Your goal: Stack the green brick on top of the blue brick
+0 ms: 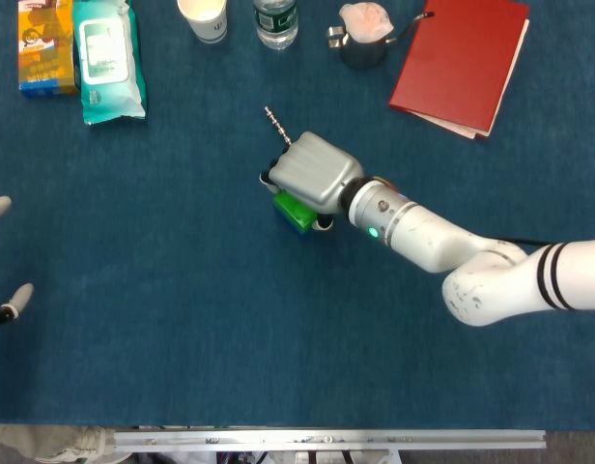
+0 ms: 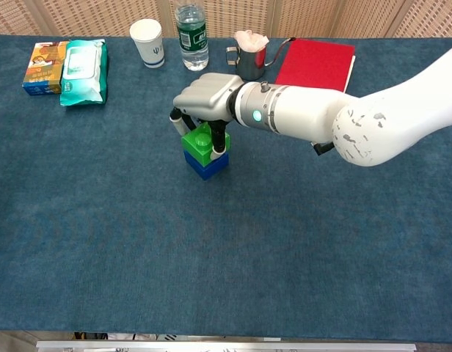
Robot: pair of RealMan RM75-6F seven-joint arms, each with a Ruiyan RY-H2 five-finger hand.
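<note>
The green brick [image 2: 200, 142] sits squarely on the blue brick [image 2: 207, 165] on the blue cloth, left of the table's middle. My right hand [image 2: 206, 97] is over the stack and its fingers grip the green brick on both sides. In the head view the right hand [image 1: 312, 172] covers most of the green brick [image 1: 297, 214], and the blue brick is hidden beneath. Only the fingertips of my left hand [image 1: 10, 300] show at the left edge, spread apart and holding nothing.
Along the far edge stand a wipes pack [image 2: 82, 72], a snack box [image 2: 42, 67], a paper cup [image 2: 147, 41], a water bottle [image 2: 191, 35], a metal pitcher [image 2: 249, 57] and a red book [image 2: 315, 62]. A screw-like bit [image 1: 275, 126] lies just beyond the hand.
</note>
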